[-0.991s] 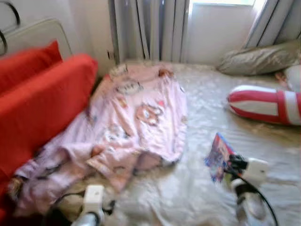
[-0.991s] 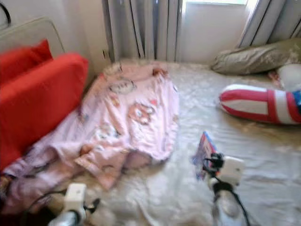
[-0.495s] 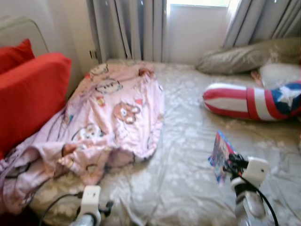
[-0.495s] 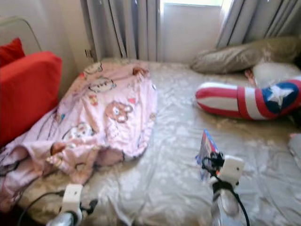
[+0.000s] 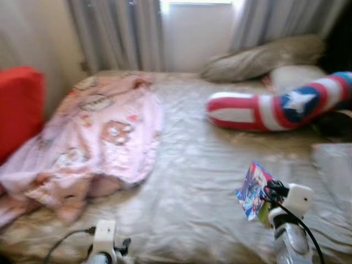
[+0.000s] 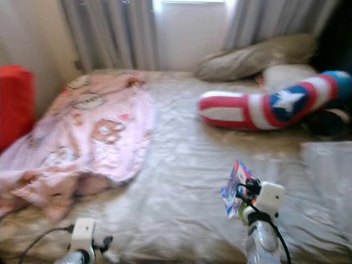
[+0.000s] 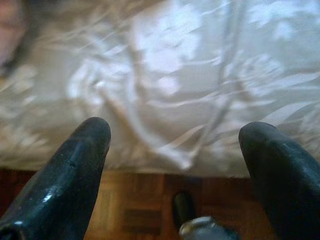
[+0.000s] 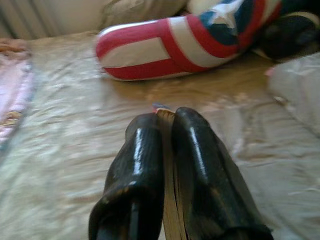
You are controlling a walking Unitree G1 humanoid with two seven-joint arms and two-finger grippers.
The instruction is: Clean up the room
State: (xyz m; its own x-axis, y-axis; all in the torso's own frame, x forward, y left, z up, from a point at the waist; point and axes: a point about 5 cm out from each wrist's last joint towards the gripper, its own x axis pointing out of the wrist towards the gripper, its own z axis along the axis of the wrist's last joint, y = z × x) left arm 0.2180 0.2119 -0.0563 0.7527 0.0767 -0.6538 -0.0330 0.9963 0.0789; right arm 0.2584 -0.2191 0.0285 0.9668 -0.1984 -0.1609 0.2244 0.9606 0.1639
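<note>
The thin, brightly printed booklet (image 5: 253,190) is being pinched edge-on by the right gripper (image 8: 167,132) over the beige satin bedsheet (image 5: 192,181), with the red-white-and-blue star pillow (image 5: 275,107) lying toward one o'clock, so it should be carried level and gripped firmly, while the left gripper (image 7: 175,145) is hanging wide and empty.

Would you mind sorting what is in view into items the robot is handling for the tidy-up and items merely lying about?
In hand: book, clamped in right gripper.

Lying about: pink blanket, striped pillow, grey pillow, red cushion.

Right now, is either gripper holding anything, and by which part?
The right gripper is shut on a thin colourful book, pinching it along one edge. The left gripper is open, holding nothing.
</note>
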